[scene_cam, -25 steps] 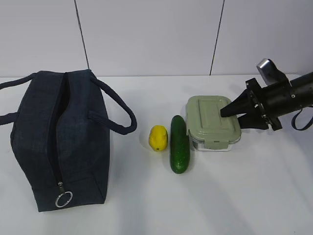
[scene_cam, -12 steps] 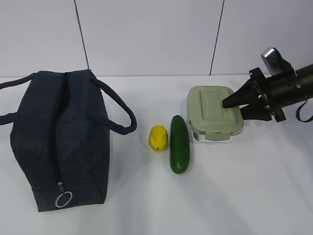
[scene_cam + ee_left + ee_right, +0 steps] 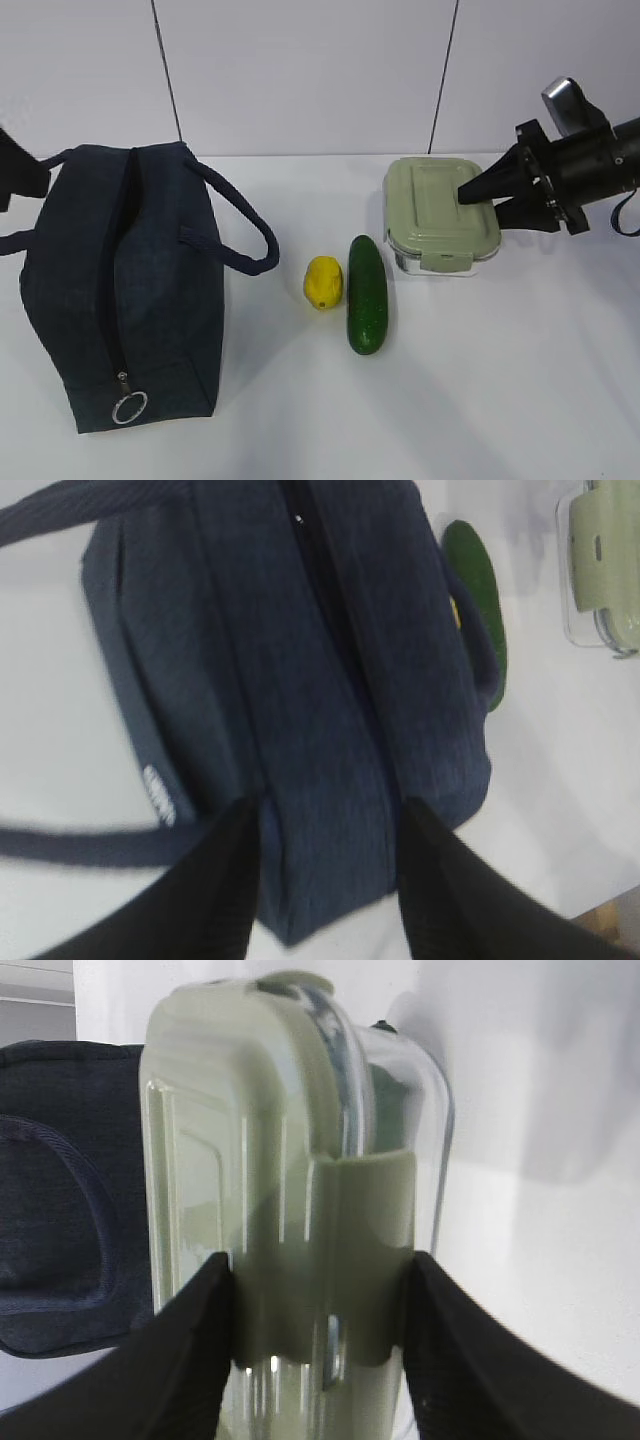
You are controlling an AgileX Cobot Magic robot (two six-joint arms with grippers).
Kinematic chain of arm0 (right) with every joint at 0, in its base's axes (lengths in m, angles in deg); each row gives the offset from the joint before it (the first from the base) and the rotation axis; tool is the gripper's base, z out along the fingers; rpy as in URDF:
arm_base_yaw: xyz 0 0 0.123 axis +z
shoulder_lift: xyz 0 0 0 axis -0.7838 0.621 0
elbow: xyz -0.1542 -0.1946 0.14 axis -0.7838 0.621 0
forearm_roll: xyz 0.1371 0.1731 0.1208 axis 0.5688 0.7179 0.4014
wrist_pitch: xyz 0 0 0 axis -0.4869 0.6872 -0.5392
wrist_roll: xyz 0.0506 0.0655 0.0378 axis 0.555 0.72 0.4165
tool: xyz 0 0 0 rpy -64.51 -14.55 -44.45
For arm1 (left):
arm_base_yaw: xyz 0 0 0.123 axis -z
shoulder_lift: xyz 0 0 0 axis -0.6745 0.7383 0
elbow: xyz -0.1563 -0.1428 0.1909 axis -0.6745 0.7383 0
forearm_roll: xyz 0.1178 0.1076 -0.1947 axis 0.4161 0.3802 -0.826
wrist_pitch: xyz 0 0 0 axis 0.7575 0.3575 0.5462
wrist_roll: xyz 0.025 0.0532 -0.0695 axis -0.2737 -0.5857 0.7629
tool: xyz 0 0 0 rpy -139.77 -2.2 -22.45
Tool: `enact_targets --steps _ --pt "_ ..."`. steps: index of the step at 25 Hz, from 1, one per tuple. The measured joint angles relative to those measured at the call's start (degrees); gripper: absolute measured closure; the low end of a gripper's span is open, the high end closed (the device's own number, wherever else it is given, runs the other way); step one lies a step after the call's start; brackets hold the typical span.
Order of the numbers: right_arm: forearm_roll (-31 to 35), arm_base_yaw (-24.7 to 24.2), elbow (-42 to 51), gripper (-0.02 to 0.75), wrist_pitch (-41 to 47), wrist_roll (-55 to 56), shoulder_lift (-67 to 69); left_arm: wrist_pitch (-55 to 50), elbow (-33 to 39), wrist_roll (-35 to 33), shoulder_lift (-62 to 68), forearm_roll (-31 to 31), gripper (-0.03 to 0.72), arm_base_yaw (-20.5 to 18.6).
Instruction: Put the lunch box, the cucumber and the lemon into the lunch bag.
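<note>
My right gripper [image 3: 478,200] is shut on the right end of the lunch box [image 3: 438,212], a clear container with a pale green lid, and holds it slightly off the table. In the right wrist view the fingers clamp the box [image 3: 280,1160] at its lid clasp, one on each side of my gripper's middle [image 3: 320,1305]. The yellow lemon [image 3: 323,281] and the dark green cucumber [image 3: 367,293] lie side by side mid-table. The navy lunch bag [image 3: 125,280] stands at the left. My left gripper [image 3: 325,840] is open and empty above the bag's end [image 3: 300,680].
The bag's ring pull [image 3: 129,407] hangs at its near end, and one loop handle [image 3: 245,230] sticks out towards the lemon. The left gripper shows only as a dark tip at the left edge [image 3: 18,165]. White table, white wall behind.
My right gripper has lifted the lunch box up and back from beside the cucumber. My left gripper has come into the exterior view at the left edge, by the bag.
</note>
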Motion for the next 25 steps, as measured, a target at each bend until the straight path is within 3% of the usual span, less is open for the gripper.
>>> enact_targets --steps 6,15,25 --pt "0.0 0.0 0.0 0.384 0.0 0.8 -1.0 1.6 -4.7 -2.6 9.7 -1.9 0.359 0.0" --pt "0.0 1.7 0.0 0.384 0.1 1.2 -1.4 1.9 -5.6 -3.1 12.4 2.5 0.359 -3.4" --pt "0.0 6.9 -4.8 0.384 1.2 3.9 -1.4 1.2 -5.6 -7.3 15.9 -6.4 0.359 -3.4"
